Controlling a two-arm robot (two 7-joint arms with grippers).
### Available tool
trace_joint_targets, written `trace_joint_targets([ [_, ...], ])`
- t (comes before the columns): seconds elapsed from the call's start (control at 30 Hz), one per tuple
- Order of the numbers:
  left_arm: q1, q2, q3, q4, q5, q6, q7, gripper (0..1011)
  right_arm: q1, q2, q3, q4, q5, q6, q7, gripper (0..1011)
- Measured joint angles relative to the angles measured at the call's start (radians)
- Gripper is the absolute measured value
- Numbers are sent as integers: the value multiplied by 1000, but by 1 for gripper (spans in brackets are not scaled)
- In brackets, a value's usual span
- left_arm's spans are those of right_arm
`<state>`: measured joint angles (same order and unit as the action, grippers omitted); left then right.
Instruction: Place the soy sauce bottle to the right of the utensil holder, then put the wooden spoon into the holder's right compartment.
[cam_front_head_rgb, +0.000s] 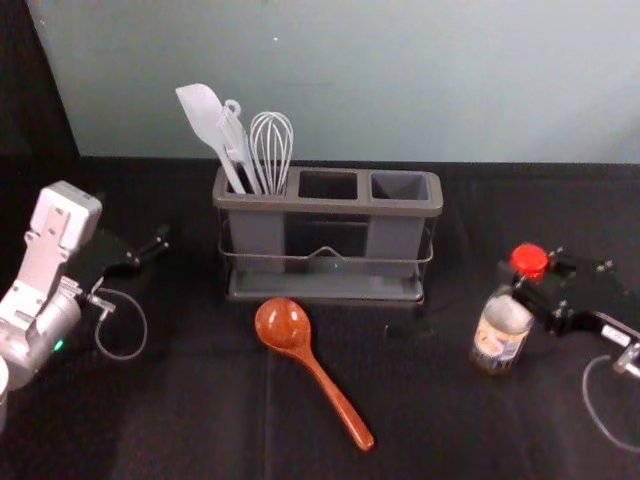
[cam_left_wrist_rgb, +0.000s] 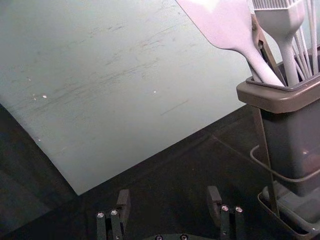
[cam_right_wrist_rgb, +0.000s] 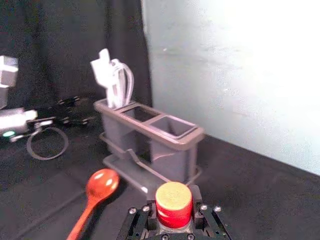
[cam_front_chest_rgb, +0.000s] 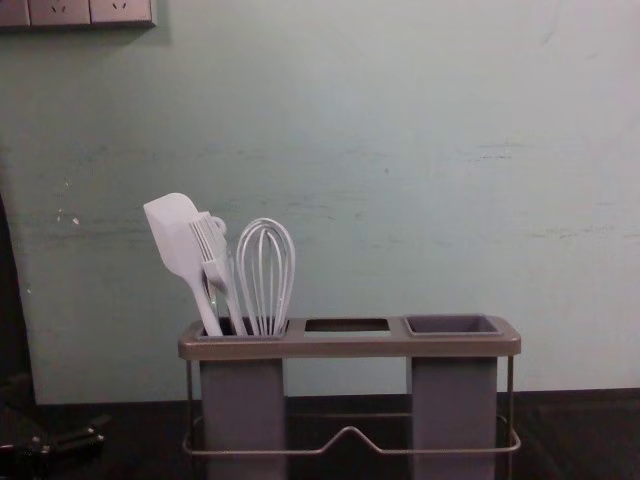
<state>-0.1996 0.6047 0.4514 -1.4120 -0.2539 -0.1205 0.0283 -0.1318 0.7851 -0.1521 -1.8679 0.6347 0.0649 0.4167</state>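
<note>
My right gripper (cam_front_head_rgb: 528, 290) is shut on the soy sauce bottle (cam_front_head_rgb: 500, 330), just under its red cap, to the right of and nearer than the utensil holder (cam_front_head_rgb: 325, 285). In the right wrist view the cap (cam_right_wrist_rgb: 174, 204) stands up between the fingertips of that gripper (cam_right_wrist_rgb: 173, 220). Whether the bottle touches the table I cannot tell. The wooden spoon (cam_front_head_rgb: 325, 378) lies before the holder, bowl toward it. White utensils fill the holder's left compartment; its right compartment (cam_front_chest_rgb: 452, 325) is empty. My left gripper (cam_front_head_rgb: 155, 250) is parked at the left, open in its wrist view (cam_left_wrist_rgb: 168, 202).
A pale wall (cam_front_chest_rgb: 400, 200) rises behind the holder. The black-covered table (cam_front_head_rgb: 180, 400) extends around the holder and spoon. The white spatula (cam_front_chest_rgb: 178, 240), brush and whisk (cam_front_chest_rgb: 265, 270) stick up well above the holder's rim.
</note>
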Motion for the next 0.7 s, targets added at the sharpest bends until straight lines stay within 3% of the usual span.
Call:
trace_joint_targets([
  [0.23, 0, 0, 0, 0, 0, 0, 0, 1005, 30, -53, 21, 62, -2, -31, -8, 383],
  [0.37, 0, 0, 0, 0, 0, 0, 0, 1005, 76, -86, 4, 107, -13, -40, -2, 384],
  [0.7, 0, 0, 0, 0, 0, 0, 0, 1005, 242, -165, -78, 259, -67, -44, 38, 384],
])
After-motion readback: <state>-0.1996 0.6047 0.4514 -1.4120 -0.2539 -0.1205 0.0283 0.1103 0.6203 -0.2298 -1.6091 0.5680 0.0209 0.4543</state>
